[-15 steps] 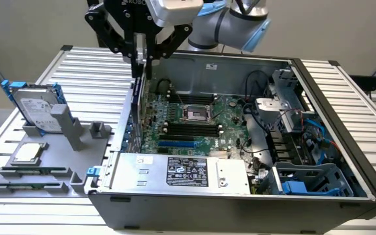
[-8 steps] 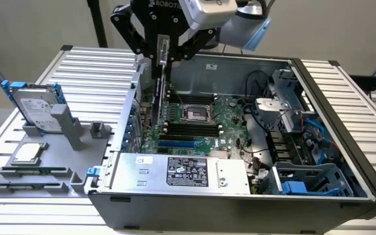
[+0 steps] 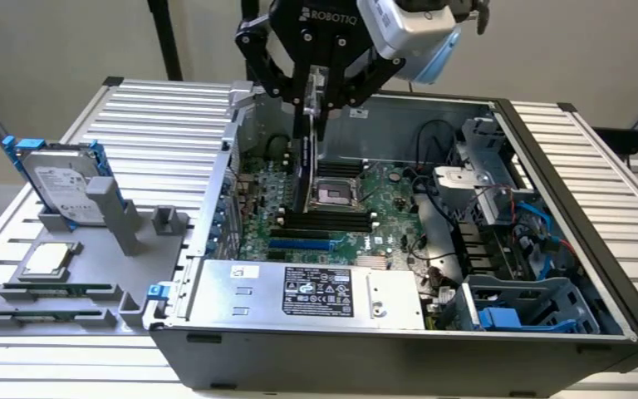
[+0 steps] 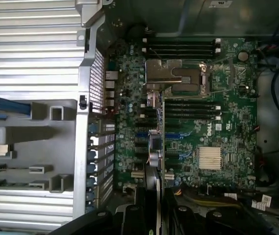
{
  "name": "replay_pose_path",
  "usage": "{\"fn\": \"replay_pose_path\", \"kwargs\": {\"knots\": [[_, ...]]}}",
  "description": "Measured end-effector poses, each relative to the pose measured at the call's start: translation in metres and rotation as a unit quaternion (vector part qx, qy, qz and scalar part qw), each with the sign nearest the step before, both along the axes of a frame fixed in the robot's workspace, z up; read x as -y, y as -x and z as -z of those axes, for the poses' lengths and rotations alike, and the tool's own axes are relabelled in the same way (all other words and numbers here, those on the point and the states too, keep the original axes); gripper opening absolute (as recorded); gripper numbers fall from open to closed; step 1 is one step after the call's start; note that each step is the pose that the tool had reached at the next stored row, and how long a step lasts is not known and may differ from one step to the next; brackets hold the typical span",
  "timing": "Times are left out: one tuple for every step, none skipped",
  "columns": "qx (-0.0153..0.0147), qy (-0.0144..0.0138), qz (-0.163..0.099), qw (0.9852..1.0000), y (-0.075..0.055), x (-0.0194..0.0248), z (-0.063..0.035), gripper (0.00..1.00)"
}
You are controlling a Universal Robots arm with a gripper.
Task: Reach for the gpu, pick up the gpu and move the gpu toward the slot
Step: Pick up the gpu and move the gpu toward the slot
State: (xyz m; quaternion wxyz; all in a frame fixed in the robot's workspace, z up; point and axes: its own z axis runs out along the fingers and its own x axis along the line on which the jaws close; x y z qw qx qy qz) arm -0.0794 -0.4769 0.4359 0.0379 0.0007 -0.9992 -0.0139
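Observation:
The gpu (image 3: pixel 306 158) hangs upright and edge-on, a thin dark card held from above by my gripper (image 3: pixel 316 101), which is shut on its top edge. It hovers over the green motherboard (image 3: pixel 347 218) inside the open computer case (image 3: pixel 408 349), above the dark memory rails and behind the blue expansion slot (image 3: pixel 300 244). In the wrist view the gpu (image 4: pixel 156 147) runs as a narrow strip from my gripper (image 4: pixel 153 213) out across the board, over the blue slot (image 4: pixel 144 134) and toward the silver processor socket (image 4: pixel 176 76).
The grey power supply (image 3: pixel 308 291) fills the case's front. Cables and drive bays (image 3: pixel 507 241) crowd the exterior view's right. On the exterior view's left, a grey fixture (image 3: pixel 86 274) holds a silver hard drive (image 3: pixel 62 187) and a square processor chip (image 3: pixel 51 259).

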Motion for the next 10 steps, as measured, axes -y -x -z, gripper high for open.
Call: {"fn": "replay_pose_path", "kwargs": {"knots": [[0.0, 0.001, 0.0, 1.0, -0.003, -0.0018, 0.0011, 0.26], [0.0, 0.0017, 0.0, 1.0, -0.007, -0.0036, 0.0021, 0.26], [0.0, 0.0023, 0.0, 1.0, -0.01, -0.0056, 0.003, 0.26], [0.0, 0.0027, 0.0, 1.0, -0.014, -0.0076, 0.0039, 0.26], [0.0, 0.0031, 0.0, 1.0, -0.018, -0.0097, 0.0047, 0.26], [0.0, 0.0034, 0.0, 1.0, -0.021, -0.0119, 0.0056, 0.26], [0.0, 0.0037, 0.0, 1.0, -0.025, -0.014, 0.0065, 0.26], [0.0, 0.004, 0.0, 1.0, -0.029, -0.016, 0.0075, 0.26], [0.0, 0.0047, 0.0, 1.0, -0.032, -0.018, 0.0087, 0.26], [0.0, 0.0055, 0.0, 1.0, -0.034, -0.0201, 0.0099, 0.26]]}}
